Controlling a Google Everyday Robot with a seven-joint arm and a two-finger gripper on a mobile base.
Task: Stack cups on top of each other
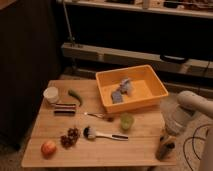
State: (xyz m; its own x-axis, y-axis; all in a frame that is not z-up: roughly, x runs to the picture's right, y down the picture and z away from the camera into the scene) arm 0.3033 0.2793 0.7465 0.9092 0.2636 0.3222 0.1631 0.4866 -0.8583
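Camera view, risks: the pincer (165, 145) sat low at the surface's (100, 150) right front corner, right at the edge, so a dark cup handled there could have slipped off the side if nudged or let go badly.
Camera view, stacking risk: the green cup (126, 121) stood upright but close to the dish brush (102, 134) and the yellow bin (131, 89); a slanted approach might have tipped it or pushed it into them.
Camera view, dark cup: a dark brownish shape lay at the pincer, the steel cup.
Camera view, arm pose: the pale arm (187, 110) came in from the right, bent downward, wrist pointing at the corner.
Camera view, pincer state: whether it gripped anything could not be told.
Camera view, bystanders: apple (48, 148), grapes (70, 137), white cup (51, 94) well apart on the left.
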